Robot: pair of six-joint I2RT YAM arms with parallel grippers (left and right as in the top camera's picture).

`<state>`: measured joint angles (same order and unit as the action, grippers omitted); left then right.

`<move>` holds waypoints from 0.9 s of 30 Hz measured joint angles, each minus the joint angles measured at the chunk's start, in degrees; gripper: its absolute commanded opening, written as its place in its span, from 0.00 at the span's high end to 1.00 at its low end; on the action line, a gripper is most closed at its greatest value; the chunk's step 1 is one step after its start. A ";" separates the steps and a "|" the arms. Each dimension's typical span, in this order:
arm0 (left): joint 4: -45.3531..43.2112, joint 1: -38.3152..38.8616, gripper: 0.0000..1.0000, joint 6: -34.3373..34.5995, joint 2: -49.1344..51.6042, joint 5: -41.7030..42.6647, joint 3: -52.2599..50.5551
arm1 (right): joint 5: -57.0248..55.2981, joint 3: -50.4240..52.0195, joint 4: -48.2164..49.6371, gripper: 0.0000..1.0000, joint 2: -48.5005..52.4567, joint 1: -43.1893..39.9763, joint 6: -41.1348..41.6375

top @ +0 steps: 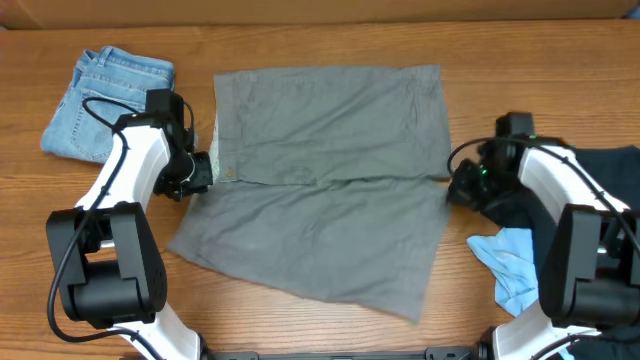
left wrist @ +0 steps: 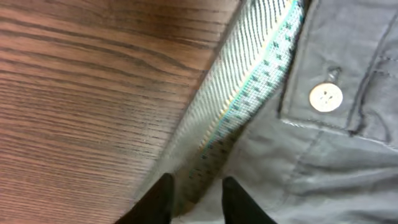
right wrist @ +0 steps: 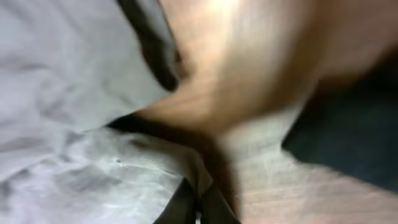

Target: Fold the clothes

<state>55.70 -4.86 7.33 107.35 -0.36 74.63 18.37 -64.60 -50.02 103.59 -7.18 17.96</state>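
**Task item.** The grey shorts (top: 330, 200) lie spread over the middle of the tabletop (top: 520, 90), reaching from near the far edge to near the front edge. The waist is at the left and the leg ends are at the right. A line crosses the fabric from left to right at about mid-depth, and one gripper sits at each end of it.

**Left gripper (top: 197, 172).** It is at the shorts' left edge. Its wrist view shows the fingers (left wrist: 163, 199) set narrow, with the pale striped inner waistband (left wrist: 249, 93) running down between them. I judge it still part open around the waistband edge. A pale button (left wrist: 326, 97) sits just beside the band.

**Right gripper (top: 462, 187).** It is at the shorts' right edge. Its wrist view is blurred. The fingertips stand almost together with fabric drawn up to them, so it is probably pinching the hem, though the blur leaves some doubt.

**Other items.**
- Light-blue jeans (top: 105, 105) lie toward the far-left corner.
- A dark navy shirt (top: 612, 170) lies at the right edge, close behind the right arm.
- A light-blue cloth (top: 515, 268) lies toward the front-right corner.

**Step in hand, as judged.** This looks like a lengthwise fold, one leg over the other, and it is at an early stage.

**Recommendations.**
- Raise both ends together and level, keeping the cloth taut between them so no slack bunches at the middle.
- Carry the held line across until the outer edges meet squarely.
- Lay the fabric flat before letting go.
- Keep the right arm's path clear of the navy shirt, so that it is not dragged along.
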 measured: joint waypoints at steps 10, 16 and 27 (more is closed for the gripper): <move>13.55 -1.55 0.77 -0.22 -0.90 0.66 5.66 | -1.14 -12.13 -11.10 0.56 -0.61 -2.91 -0.37; 20.24 -4.42 0.66 0.59 -10.14 0.70 7.30 | -0.13 -12.22 -16.61 0.49 -8.26 -2.91 -1.53; 9.90 -4.57 0.68 13.75 -21.03 -0.15 -16.46 | 0.70 -12.66 -24.20 0.39 -18.88 -2.91 -1.49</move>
<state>65.60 -9.43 21.08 86.32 -0.51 58.17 19.07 -77.25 -74.22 84.71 -10.09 16.47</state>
